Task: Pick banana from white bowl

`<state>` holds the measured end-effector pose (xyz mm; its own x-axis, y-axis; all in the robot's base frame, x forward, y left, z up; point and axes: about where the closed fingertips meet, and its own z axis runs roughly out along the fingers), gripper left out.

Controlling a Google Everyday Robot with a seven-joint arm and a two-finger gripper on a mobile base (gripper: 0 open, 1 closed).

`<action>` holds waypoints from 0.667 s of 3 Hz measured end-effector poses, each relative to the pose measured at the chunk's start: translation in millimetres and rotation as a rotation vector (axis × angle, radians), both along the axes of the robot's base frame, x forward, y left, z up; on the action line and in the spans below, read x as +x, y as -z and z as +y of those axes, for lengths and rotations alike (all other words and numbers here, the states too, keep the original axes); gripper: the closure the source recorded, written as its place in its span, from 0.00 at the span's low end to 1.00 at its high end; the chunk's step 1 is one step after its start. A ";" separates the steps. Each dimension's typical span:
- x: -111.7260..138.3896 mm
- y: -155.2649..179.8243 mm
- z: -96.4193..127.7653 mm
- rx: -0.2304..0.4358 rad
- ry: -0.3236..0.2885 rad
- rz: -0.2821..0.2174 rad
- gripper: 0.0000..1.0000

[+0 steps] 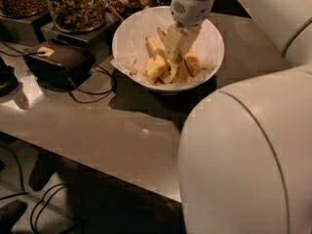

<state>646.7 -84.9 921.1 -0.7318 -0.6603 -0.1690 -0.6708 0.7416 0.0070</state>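
Pincer [179, 44] in white bowl [168, 88] w/ banana [155, 65] just under

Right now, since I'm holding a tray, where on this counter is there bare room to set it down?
Bare counter lies in front of the white bowl, between the cables and the robot's body. The back is crowded: nut jars, black box, and the claw down in the bowl.

I can read no text, label, brand or number anywhere; the small tan tag [45, 51] on the dark box [58, 62] is illegible. My tool [175, 47] is down inside the white bowl [213, 50].
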 end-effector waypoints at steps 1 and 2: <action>2.1 -11.9 5.3 0.015 -0.016 -0.040 1.00; -4.6 -33.5 7.5 0.021 -0.045 -0.065 1.00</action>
